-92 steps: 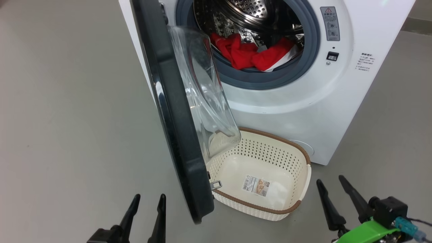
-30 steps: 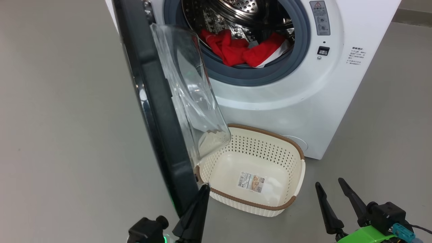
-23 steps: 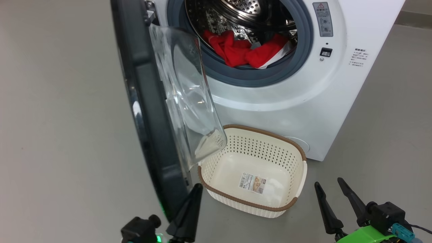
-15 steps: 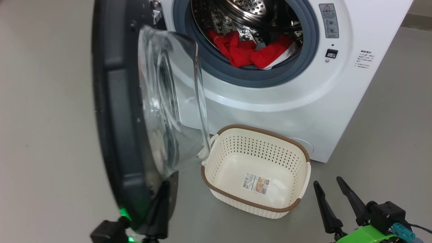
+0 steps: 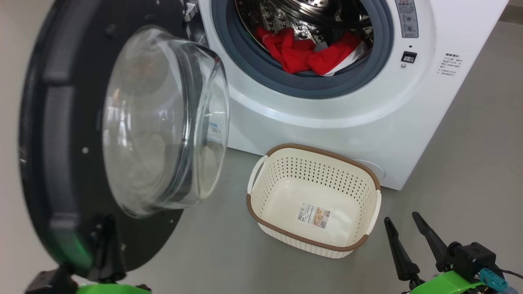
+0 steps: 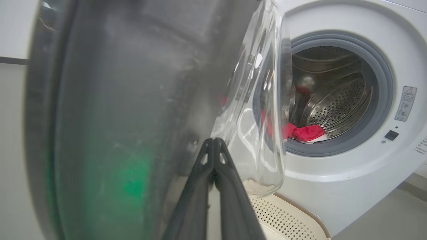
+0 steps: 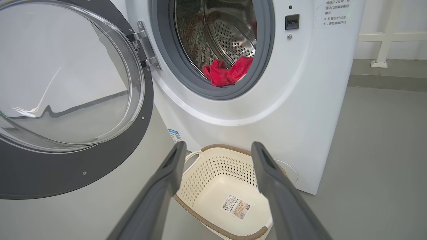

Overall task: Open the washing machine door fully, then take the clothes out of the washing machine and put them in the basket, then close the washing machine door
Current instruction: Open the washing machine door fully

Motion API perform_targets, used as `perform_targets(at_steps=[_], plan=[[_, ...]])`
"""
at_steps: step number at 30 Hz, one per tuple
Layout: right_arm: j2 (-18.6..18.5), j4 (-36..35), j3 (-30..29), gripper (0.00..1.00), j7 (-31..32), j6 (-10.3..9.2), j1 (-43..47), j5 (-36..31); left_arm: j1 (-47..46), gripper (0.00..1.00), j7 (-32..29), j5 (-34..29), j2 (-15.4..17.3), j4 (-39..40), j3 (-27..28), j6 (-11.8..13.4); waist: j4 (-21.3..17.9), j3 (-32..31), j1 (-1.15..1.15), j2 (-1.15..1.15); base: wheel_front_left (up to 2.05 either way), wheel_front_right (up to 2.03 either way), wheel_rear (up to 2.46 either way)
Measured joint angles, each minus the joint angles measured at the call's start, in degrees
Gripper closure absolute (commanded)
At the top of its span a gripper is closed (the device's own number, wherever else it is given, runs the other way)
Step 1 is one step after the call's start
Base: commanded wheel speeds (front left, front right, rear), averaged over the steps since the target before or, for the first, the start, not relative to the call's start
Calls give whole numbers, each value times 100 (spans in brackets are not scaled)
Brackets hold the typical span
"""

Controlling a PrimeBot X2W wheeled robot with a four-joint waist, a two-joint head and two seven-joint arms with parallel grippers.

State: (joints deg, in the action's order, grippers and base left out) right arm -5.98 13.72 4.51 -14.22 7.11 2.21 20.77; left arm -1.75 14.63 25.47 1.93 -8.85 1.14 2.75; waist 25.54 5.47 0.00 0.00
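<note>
Find the washing machine door [image 5: 122, 134] hanging wide off the left of the washing machine [image 5: 327, 122], glass bowl turned outward. See the left gripper [image 6: 213, 143] pinched fully together on nothing, fingers apparently laid against the door's dark inner face near the lower rim: judged a blunt pusher for driving the door open, not a grasp. Find the right gripper [image 5: 400, 218] low in front of the washing machine, jaws spread wide and empty near the bare basket [image 5: 314, 150] at the machine's foot, likely held ready for the clothes [image 5: 310, 59] heaped at the drum's front lip.
</note>
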Motion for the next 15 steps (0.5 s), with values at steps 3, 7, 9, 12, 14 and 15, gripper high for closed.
perform_targets(at_steps=[3,7,9,12,14,15], plan=[[-26,-9,0,0,0,0,-3,1,-144,100,1,-76,-18,-103,378,-22,-24,43,0,0,0,0,0],[-70,-20,1,0,0,0,-14,1,-409,100,1,-335,-49,-282,840,-87,-66,108,0,0,0,0,0],[-93,-23,1,0,0,0,-29,1,-495,100,1,-424,-69,-343,1054,-135,-84,149,0,0,0,0,0],[-113,-26,3,0,0,0,-102,1,-665,100,1,-580,-92,-464,1392,-211,-109,219,0,0,0,0,0],[-132,-36,-2,0,-1,0,-151,0,-812,100,1,-657,-96,-519,1640,-272,-124,263,0,0,0,0,0],[-143,-45,-2,0,-1,0,-154,0,-882,100,1,-740,-97,-535,1770,-283,-133,286,0,0,0,0,0]])
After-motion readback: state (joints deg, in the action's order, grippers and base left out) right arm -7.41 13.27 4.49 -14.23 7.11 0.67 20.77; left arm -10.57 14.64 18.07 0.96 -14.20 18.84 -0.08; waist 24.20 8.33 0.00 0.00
